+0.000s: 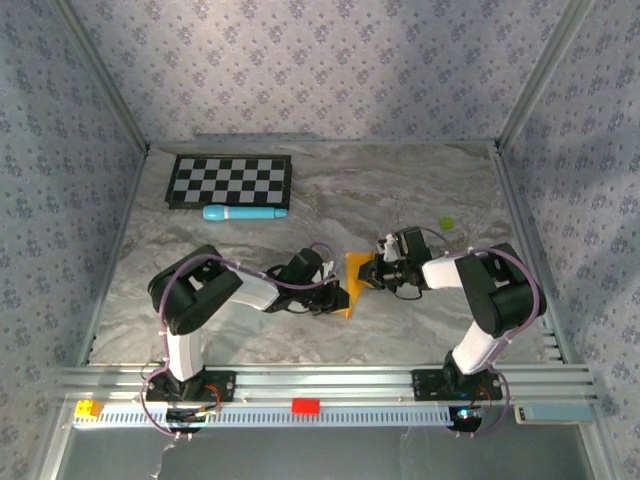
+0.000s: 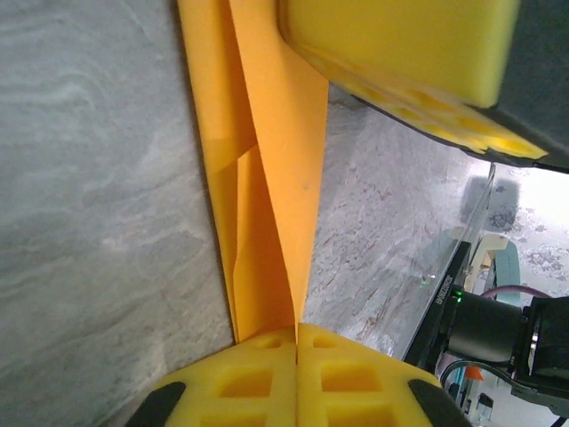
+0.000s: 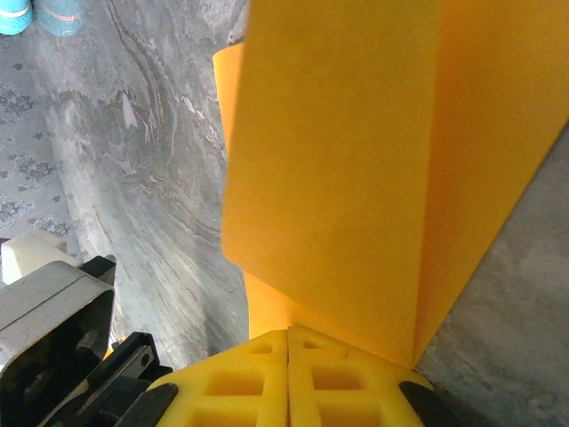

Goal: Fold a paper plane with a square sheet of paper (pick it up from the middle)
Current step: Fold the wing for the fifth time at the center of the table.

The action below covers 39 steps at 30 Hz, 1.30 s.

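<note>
While both arms bend inward, left pincer [image 1: 339, 298] and right pincer [image 1: 369, 272] clamp orange paper [image 1: 353, 270].

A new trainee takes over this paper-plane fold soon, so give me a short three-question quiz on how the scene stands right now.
1. True or false: the left hand and the right hand are both shut on the folded orange sheet of paper.
2. The light-blue cylinder lies: A) just in front of the black-and-white checkerboard; B) on top of the checkerboard; C) between the two hands.
3. Fill in: the tiny bit lying on the grey marbled table beyond the right arm is ___ in colour.
Key: 1 true; 2 A; 3 yellow-green.
</note>
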{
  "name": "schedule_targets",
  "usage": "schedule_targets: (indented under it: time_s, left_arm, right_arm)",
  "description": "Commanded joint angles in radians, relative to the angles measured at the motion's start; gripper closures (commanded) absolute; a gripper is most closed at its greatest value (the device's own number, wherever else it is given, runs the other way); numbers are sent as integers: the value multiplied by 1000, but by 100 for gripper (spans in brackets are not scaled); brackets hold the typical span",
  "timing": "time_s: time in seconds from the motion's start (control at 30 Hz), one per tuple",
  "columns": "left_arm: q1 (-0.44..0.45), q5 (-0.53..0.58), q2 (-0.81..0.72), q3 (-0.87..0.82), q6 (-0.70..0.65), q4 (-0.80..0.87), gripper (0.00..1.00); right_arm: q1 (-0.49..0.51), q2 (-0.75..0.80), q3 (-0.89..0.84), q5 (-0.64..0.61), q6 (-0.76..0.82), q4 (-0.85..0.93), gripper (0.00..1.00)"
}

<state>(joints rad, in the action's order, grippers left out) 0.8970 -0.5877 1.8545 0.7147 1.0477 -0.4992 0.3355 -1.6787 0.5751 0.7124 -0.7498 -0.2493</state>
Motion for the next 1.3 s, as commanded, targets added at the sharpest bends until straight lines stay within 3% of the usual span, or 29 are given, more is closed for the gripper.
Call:
schedule_targets:
  time_s: [0.0, 0.1, 0.23, 0.43, 0.5, 0.6, 0.73, 0.87, 1.03, 1.13, 1.27]
  left_arm:
    - [17, -28, -30, -19, -33, 119, 89]
    - [22, -27, -38, -11, -52, 154, 88]
    - [29, -25, -35, -2, -69, 182, 100]
    - [32, -31, -34, -1, -74, 189, 99]
    - [32, -28, -39, -1, -80, 206, 91]
    - [35, -28, -46, 0, -92, 228, 90]
    - [37, -25, -44, 4, -101, 243, 99]
    - [41, -24, -46, 5, -103, 253, 100]
    - [45, -21, -51, 9, -116, 282, 88]
    - [49, -19, -52, 14, -129, 301, 100]
    - [54, -11, -53, 14, -131, 308, 100]
  right_arm:
    - [-4, -36, -8, -83, 20, 94, 92]
    - [-4, -35, -8, -83, 20, 97, 92]
    - [-5, -35, -6, -84, 20, 97, 92]
    - [-5, -35, -9, -84, 20, 100, 92]
    - [-5, -34, -10, -85, 22, 100, 92]
    - [-4, -33, -10, -85, 21, 101, 92]
    - [-5, -35, -9, -84, 23, 102, 92]
    - [-5, -32, -9, -84, 22, 103, 92]
    - [-7, -32, -11, -85, 21, 104, 92]
    - [-8, -31, -10, -83, 23, 103, 92]
    - [-7, -33, -9, -83, 23, 104, 92]
